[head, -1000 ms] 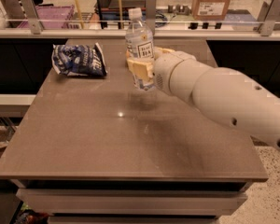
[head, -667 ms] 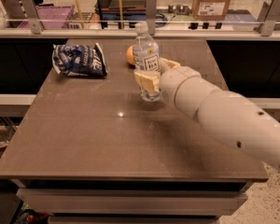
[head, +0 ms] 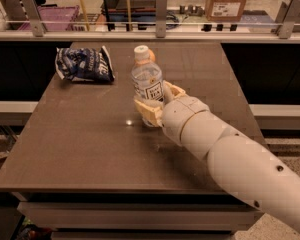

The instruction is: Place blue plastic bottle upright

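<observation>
1. Counted: one blue plastic bottle [head: 147, 82], one snack bag [head: 84, 64], one gripper [head: 158, 104] on one arm [head: 240, 156], and one table [head: 80, 149].
2. The blue plastic bottle stands upright near the middle of the table, white cap on top and label facing the camera. I cannot tell whether its base rests on the tabletop or sits just above it.
3. The snack bag, dark blue and white and crumpled, lies at about 10 o'clock from the bottle, well apart from it.
4. A small orange thing [head: 151, 55] shows at 12 o'clock just behind the bottle's cap, mostly hidden by it.
5. Past the table's far edge runs a glass railing [head: 160, 28], with a cardboard box [head: 228, 3] beyond it at about 1 o'clock.
6. The arm comes in from 4 o'clock and covers that part of the table.
7. The gripper is closed narrowly around the bottle's lower half, one tan finger on each side of it.
</observation>
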You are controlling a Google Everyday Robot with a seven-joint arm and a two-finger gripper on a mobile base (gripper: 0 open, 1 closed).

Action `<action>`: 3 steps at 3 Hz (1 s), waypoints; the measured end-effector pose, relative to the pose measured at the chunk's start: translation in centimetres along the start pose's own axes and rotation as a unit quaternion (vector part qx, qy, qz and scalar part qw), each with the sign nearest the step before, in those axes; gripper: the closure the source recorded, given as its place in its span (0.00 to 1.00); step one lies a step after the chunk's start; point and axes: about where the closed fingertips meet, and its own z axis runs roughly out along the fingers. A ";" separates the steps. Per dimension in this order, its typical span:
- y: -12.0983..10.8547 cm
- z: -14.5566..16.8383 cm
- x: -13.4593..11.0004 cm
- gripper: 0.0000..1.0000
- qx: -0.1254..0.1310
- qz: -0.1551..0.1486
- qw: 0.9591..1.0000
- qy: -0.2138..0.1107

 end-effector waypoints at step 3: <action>1.4 -0.6 0.2 0.83 -0.014 -0.002 1.000 0.015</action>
